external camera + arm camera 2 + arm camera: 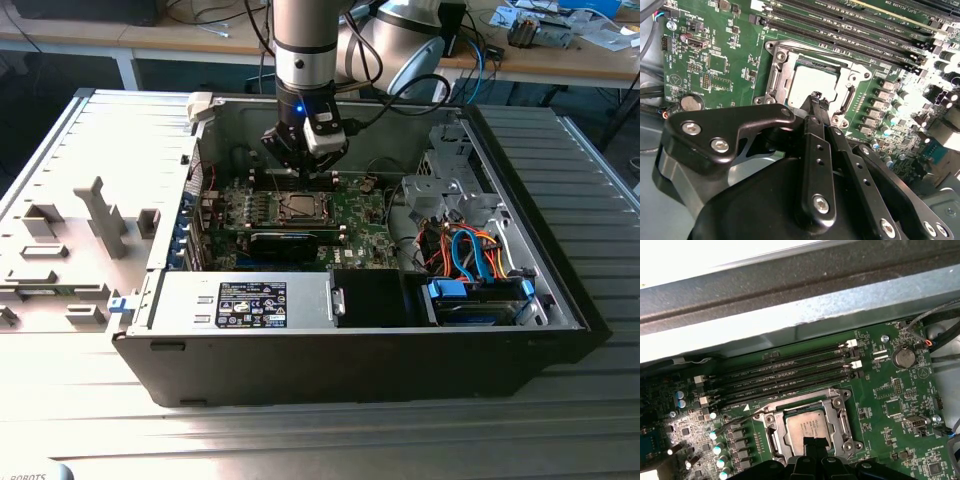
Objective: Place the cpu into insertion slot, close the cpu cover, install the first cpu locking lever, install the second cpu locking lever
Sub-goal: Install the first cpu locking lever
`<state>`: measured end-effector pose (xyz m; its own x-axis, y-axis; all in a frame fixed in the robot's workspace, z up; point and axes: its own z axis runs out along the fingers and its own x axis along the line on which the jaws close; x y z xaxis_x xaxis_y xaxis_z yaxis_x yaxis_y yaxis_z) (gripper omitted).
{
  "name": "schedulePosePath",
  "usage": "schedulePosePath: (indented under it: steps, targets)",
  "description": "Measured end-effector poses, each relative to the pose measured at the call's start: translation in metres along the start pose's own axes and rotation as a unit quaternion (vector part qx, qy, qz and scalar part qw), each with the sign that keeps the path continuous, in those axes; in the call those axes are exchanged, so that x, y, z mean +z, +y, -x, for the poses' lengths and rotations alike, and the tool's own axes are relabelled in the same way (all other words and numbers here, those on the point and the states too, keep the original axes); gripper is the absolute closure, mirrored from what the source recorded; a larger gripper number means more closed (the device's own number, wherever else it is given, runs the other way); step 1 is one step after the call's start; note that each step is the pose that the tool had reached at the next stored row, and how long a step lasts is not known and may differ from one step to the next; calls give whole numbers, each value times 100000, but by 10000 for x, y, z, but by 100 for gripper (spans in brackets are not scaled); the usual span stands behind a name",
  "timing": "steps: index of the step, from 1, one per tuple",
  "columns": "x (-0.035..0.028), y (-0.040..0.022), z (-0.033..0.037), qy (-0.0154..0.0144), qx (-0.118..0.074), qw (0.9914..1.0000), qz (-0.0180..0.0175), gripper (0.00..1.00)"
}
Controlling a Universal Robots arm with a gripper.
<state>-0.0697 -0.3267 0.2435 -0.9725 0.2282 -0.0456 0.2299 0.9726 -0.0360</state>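
- Hand [816,97] hangs low over the socket with its fingers drawn together into a narrow tip, gripping nothing, seemingly poised to press or hook rather than carry.
- Just beyond the tip, the cpu [809,426] sits flat in the insertion slot [781,90], its grey top bare.
- Around the chip, the cpu cover [836,415] frames it.
- Farther off run the long black memory slots [790,372].
- Outermost, the open computer case [560,300] rests on the table [80,400].

Open computer case [350,340] rests on ribbed metal table [560,420].
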Motion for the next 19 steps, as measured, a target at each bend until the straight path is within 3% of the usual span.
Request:
schedulePosePath:
  steps: [19]
  targets:
    - [0, 0, 0, -65, -1787, 99984, 82, 89]
